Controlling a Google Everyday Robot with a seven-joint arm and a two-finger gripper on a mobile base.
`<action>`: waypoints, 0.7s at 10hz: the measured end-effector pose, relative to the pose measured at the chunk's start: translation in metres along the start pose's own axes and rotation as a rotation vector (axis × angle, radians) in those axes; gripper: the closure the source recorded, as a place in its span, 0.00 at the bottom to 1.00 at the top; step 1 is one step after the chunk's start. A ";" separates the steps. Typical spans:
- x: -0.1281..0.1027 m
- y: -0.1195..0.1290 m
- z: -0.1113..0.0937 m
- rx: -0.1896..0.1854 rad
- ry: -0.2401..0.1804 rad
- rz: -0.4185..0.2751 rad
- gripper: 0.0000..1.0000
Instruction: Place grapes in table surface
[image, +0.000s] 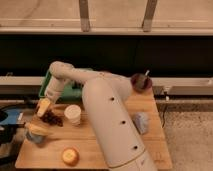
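Observation:
The grapes (51, 118), a small dark purple-red bunch, lie on the light tan table surface (107, 150) near its left side, just left of the white cup (73, 114). My gripper (43, 107), with yellowish tips, hangs at the end of the white arm (100, 105), right above and slightly left of the grapes. I cannot tell whether it touches them.
A green tray (76, 91) stands at the table's back left. A dark maroon bowl (141, 82) sits at the back right. An orange round object (70, 156) lies near the front edge, a grey-blue object (140, 123) at right, and a yellow and blue object (36, 133) at far left.

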 end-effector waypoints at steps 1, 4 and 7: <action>-0.001 -0.002 0.004 -0.006 0.003 -0.002 0.20; -0.003 -0.006 0.029 -0.044 0.044 -0.009 0.20; -0.008 -0.003 0.041 -0.078 0.077 -0.020 0.20</action>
